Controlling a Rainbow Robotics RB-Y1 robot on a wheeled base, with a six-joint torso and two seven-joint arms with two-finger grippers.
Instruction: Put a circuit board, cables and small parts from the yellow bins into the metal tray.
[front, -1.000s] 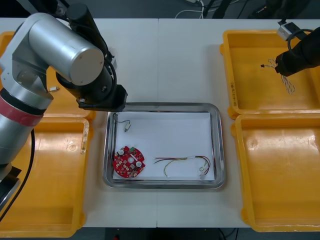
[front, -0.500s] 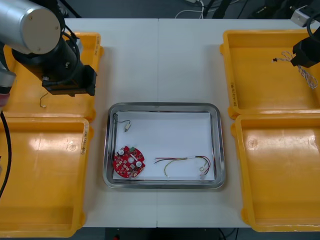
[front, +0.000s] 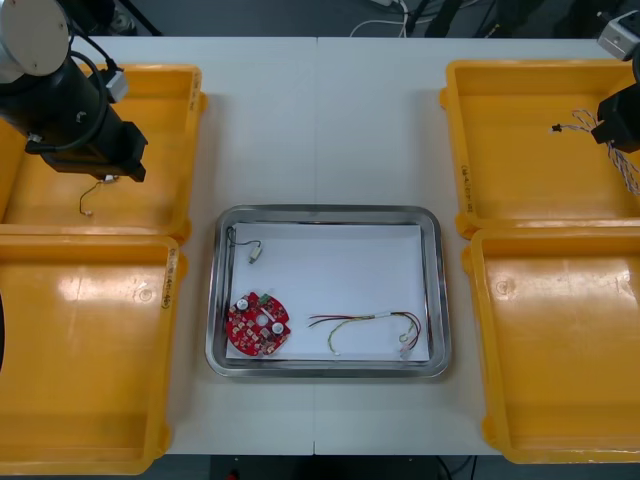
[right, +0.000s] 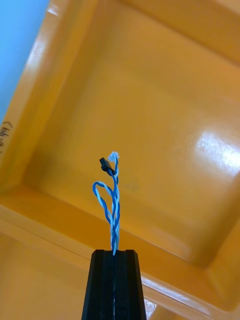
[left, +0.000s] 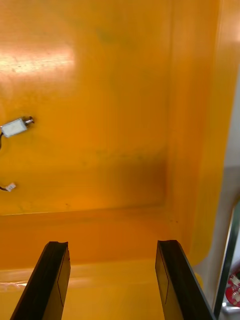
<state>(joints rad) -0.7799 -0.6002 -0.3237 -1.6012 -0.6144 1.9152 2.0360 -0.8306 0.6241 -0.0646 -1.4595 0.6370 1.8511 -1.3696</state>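
Obs: right gripper (right: 114, 254) sits over the far right yellow bin (front: 510, 160), fingers pinched on the twisted blue and white cable (right: 114, 200), which juts out past the fingertips. Left gripper (left: 112, 246) is over the far left yellow bin (front: 165, 150), fingers wide apart with nothing between them. Metal tray (front: 328, 213), white inside, lies between the bins. It holds a round red circuit board (front: 258, 322), a red and yellow cable (front: 365, 322) and a black cable (front: 243, 243).
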